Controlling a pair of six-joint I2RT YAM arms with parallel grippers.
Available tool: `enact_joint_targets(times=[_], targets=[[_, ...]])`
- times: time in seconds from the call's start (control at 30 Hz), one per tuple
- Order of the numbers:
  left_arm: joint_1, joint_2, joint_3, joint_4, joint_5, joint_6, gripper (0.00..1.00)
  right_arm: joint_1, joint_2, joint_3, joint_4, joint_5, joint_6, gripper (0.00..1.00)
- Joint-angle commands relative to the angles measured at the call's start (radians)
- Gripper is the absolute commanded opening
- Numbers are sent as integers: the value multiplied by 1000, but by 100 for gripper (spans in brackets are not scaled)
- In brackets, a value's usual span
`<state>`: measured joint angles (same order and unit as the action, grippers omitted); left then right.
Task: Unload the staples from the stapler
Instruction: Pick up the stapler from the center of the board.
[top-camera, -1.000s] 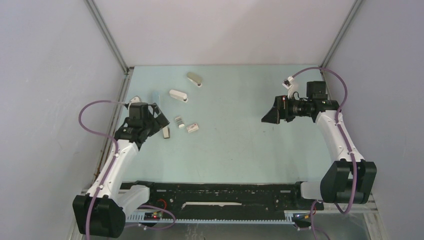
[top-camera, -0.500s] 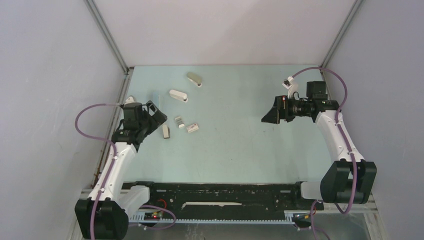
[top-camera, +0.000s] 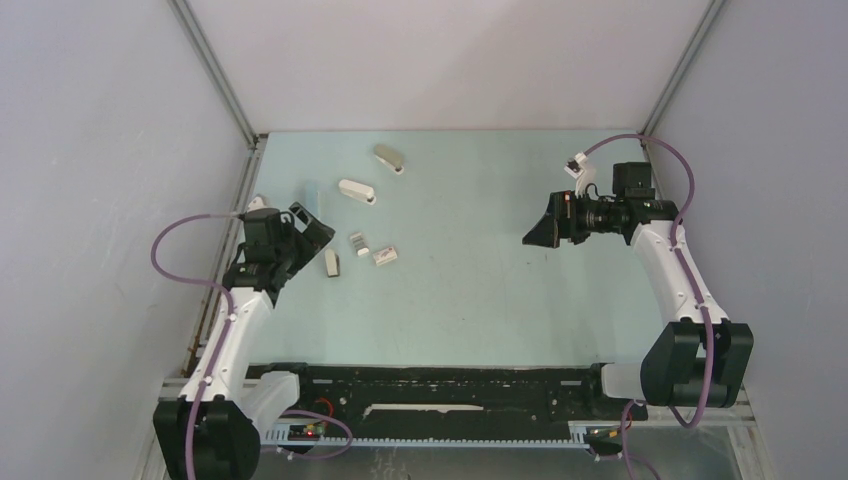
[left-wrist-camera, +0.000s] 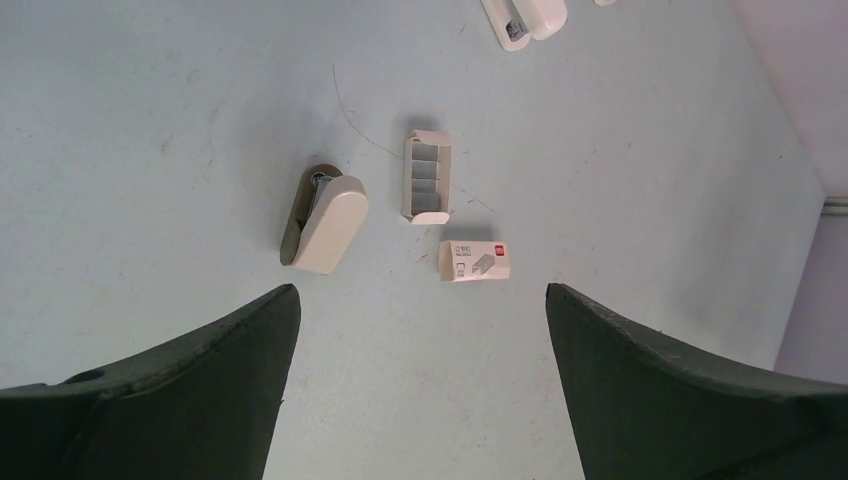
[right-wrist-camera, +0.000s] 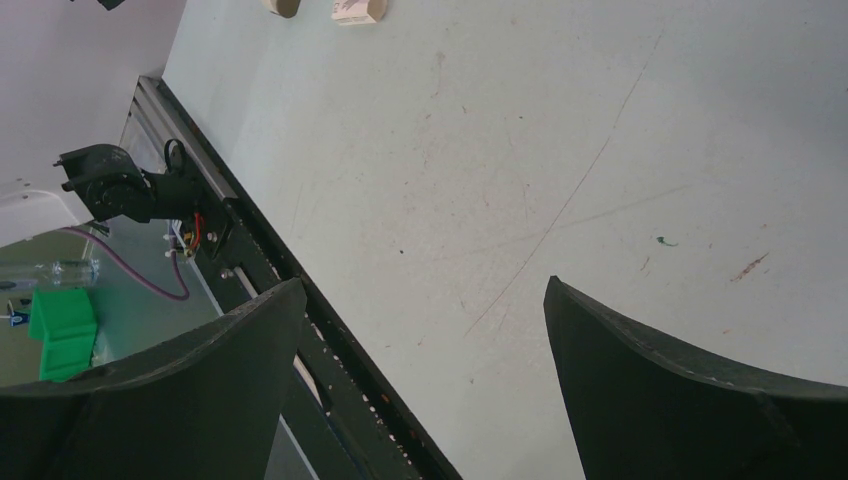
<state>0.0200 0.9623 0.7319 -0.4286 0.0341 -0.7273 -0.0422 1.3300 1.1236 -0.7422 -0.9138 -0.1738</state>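
A cream stapler (left-wrist-camera: 325, 220) (top-camera: 331, 263) lies on its side on the pale blue table. Just right of it, an open white box (left-wrist-camera: 427, 177) holds short grey blocks of staples (left-wrist-camera: 429, 190). My left gripper (left-wrist-camera: 420, 292) (top-camera: 311, 226) hangs open above the table, just short and left of the stapler, with nothing between its fingers. My right gripper (right-wrist-camera: 425, 285) (top-camera: 530, 238) is open too and empty, held high over the right side of the table, far from the stapler.
A small printed white box (left-wrist-camera: 475, 260) (top-camera: 385, 256) lies beside the open one. Two more staplers (top-camera: 357, 190) (top-camera: 390, 158) sit farther back. The black front rail (right-wrist-camera: 330, 330) runs along the near edge, and grey walls close in both sides.
My left gripper has hardly moved, still open. The right arm and the objects have not moved.
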Motion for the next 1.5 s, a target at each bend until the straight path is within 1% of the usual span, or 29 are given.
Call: enact_joint_targets(times=[0.0,0.43,1.47], targets=[[7,-16,-35,37,17,-26,98,8,-8,-2,12,3,3,100],[7,-25,-61,66,27,-53,96,10,-5,-1,13,4,2,100],[7,7,-43,105,84,-63,96,17,4,-1,15,6,3,100]])
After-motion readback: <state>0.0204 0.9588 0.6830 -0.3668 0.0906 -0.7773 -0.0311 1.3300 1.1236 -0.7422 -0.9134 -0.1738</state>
